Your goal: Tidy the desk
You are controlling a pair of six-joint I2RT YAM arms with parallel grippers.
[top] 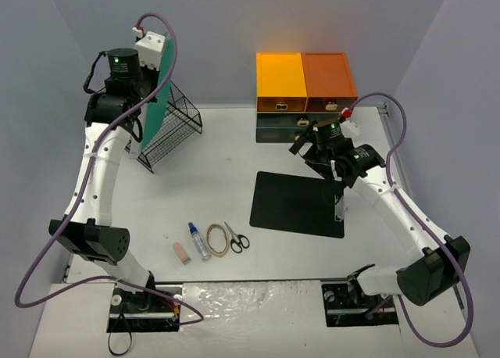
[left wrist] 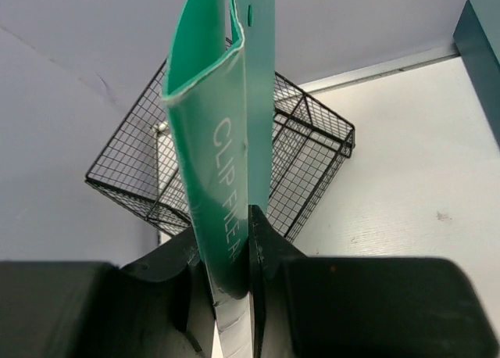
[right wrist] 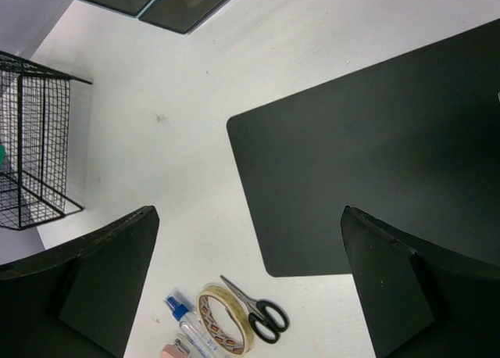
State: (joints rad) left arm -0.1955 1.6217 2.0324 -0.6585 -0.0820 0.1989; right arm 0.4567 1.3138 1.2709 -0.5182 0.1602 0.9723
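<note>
While the left end effector (left wrist: 234,245) is shut tight on the tall green plastic clip file (left wrist: 223,123), it holds the file upright above the black wire basket (left wrist: 312,151). The basket stands at the far left of the wide, flat white tabletop (top: 226,162), which lies under everything in view. The step in hand looks like putting the file away in the basket. The next move would be to bring the file straight down between the wire walls, keep it from tipping, and then let go.

The right end effector (right wrist: 248,241) is open wide and holds nothing. It hangs over the flat black board (top: 297,204) on the right. At the near side, left of the board, lie black-handled scissors (top: 237,238), a roll of tape (top: 217,239), a small clear bottle with a blue cap (top: 198,241) and a pink eraser (top: 180,252). They all need a home too, so I think the tidy-up has lots left to do.
</note>
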